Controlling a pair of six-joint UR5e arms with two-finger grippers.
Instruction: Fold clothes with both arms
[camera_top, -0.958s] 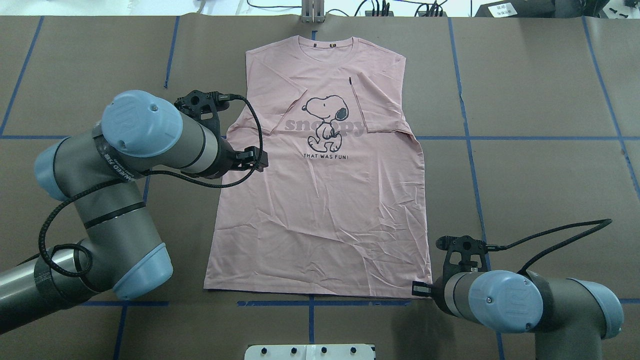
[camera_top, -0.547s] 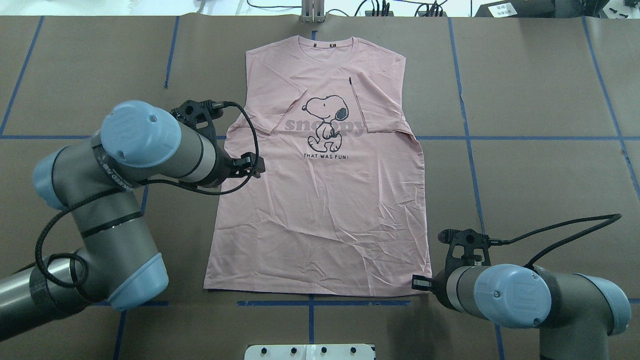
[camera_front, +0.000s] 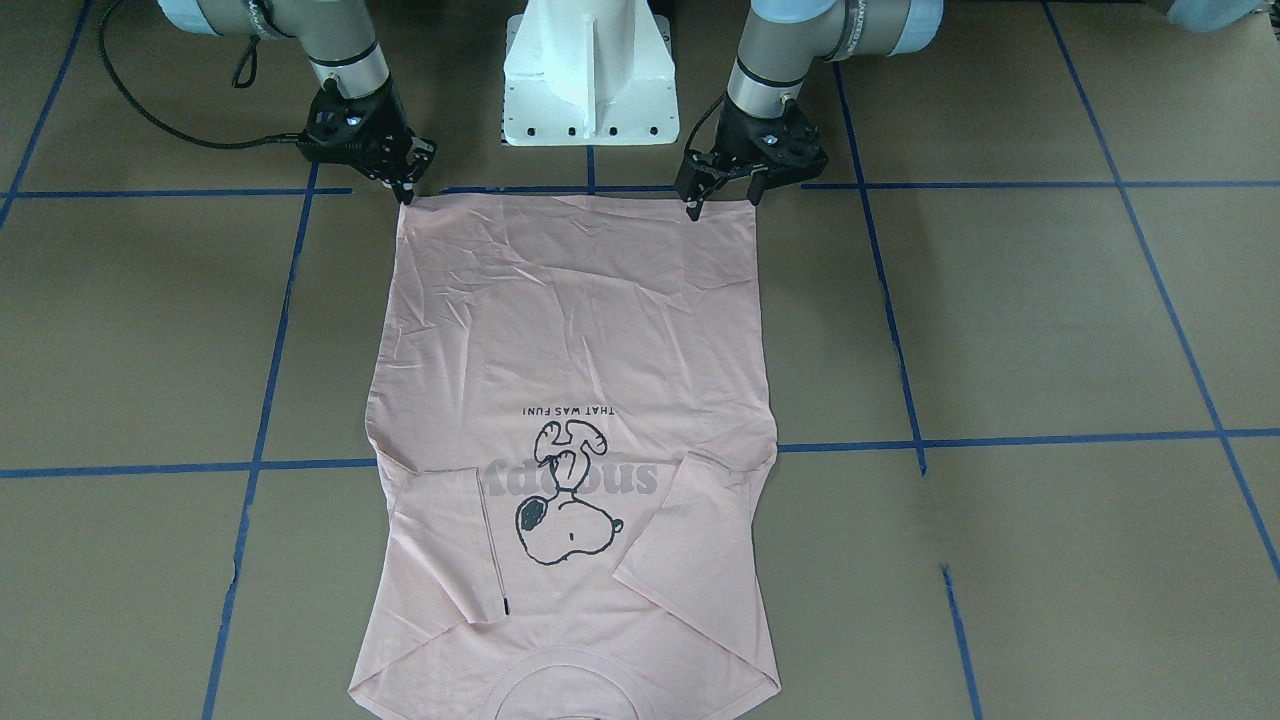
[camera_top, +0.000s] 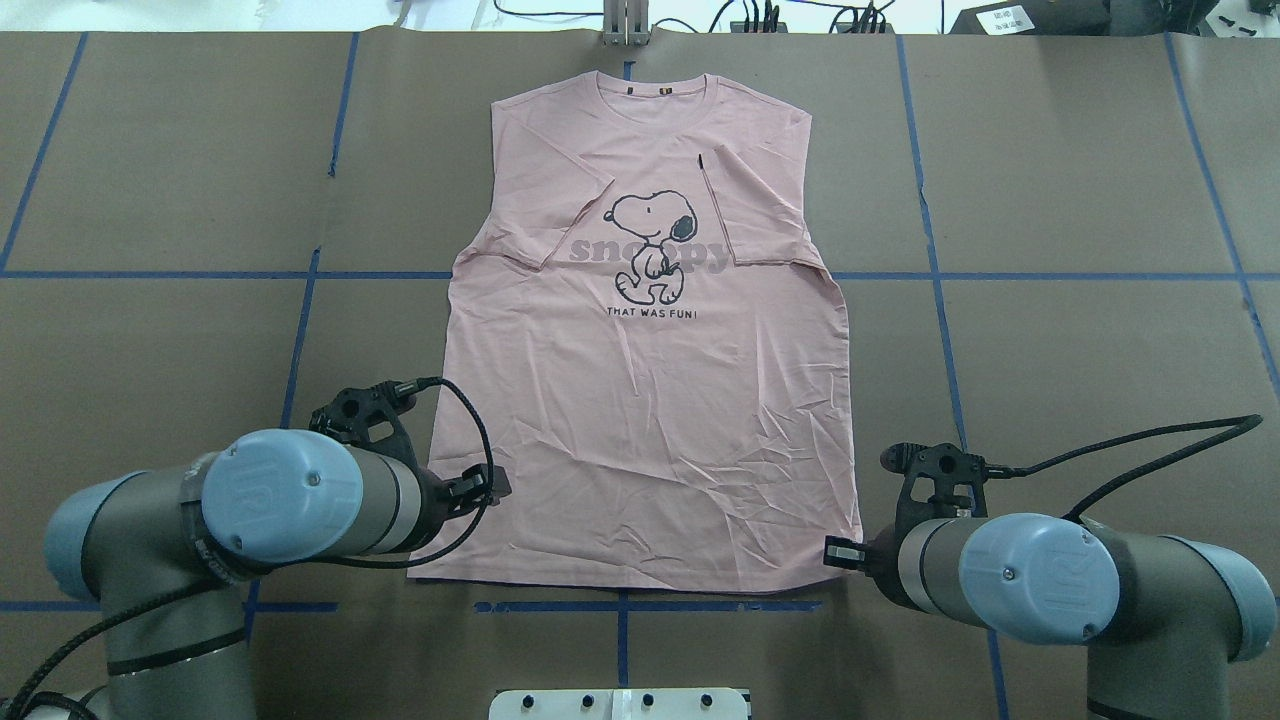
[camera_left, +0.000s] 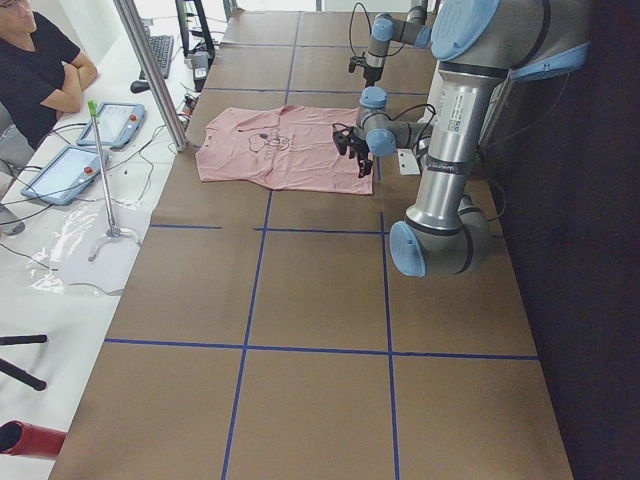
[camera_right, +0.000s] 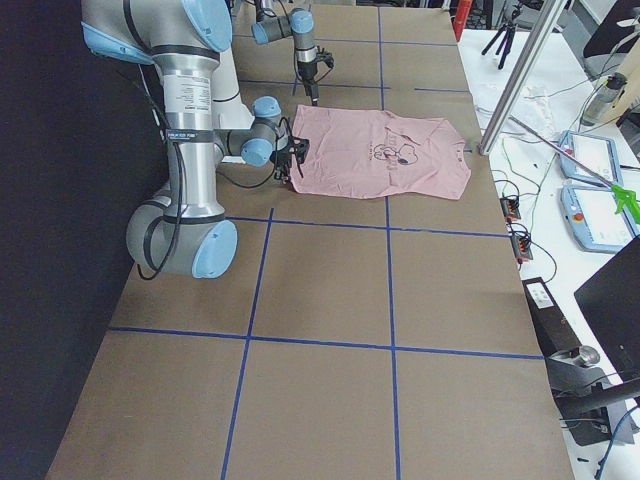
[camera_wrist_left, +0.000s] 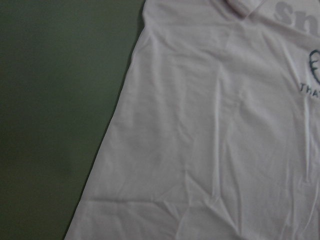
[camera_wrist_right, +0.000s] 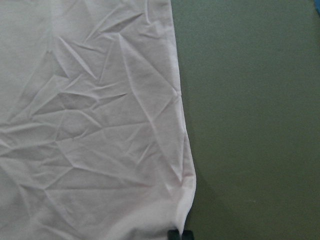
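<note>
Near T-shirt (camera_front: 580, 320) hem corners: left fingers (camera_front: 692, 196) hovering spread open, right fingers (camera_front: 403, 185) pinching the cloth; table (camera_front: 1000, 320) flanks side edges.

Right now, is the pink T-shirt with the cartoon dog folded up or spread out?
Mostly spread out: the pale pink cartoon-dog T-shirt lies flat, print up, on the brown table; only its two short sleeves are folded inward.

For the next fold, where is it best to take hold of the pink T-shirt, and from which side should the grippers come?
Probably the two corners of the bottom hem of the T-shirt, from above on the robot's side. The sleeves are folded in, the hem lies flat nearest the robot, and the left gripper and right gripper are by those corners.
</note>
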